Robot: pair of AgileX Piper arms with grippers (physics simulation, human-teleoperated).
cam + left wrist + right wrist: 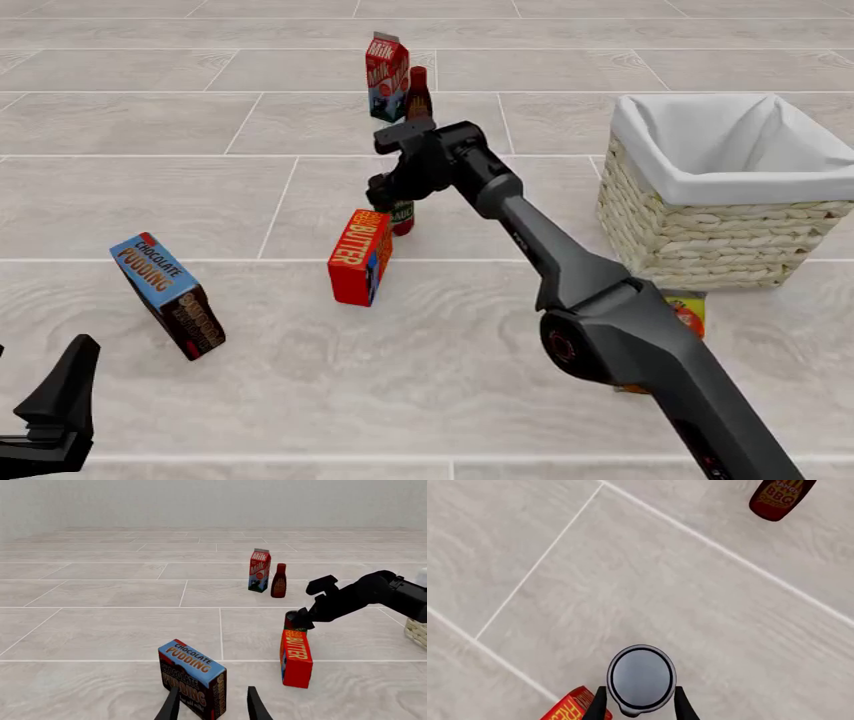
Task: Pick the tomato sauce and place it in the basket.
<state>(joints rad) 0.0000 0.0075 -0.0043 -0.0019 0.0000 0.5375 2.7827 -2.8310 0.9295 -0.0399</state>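
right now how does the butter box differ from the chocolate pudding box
The butter box is red and orange, while the chocolate pudding box is dark brown with a blue top panel. The butter box stands right in front of the tomato sauce, which sits between the right gripper jaws; the pudding box stands alone, off toward the left gripper. In the front view the pudding box leans more. Both are printed cartons on the tiled surface.

A: What sits on the tiled floor (pixel 200 120)?
B: A chocolate pudding box (pixel 168 295) tilted at lower left, a red butter box (pixel 360 257) upright near the centre.
A: And at top centre?
B: A milk carton (pixel 386 77) with a BBQ bottle (pixel 418 95) just beside it.
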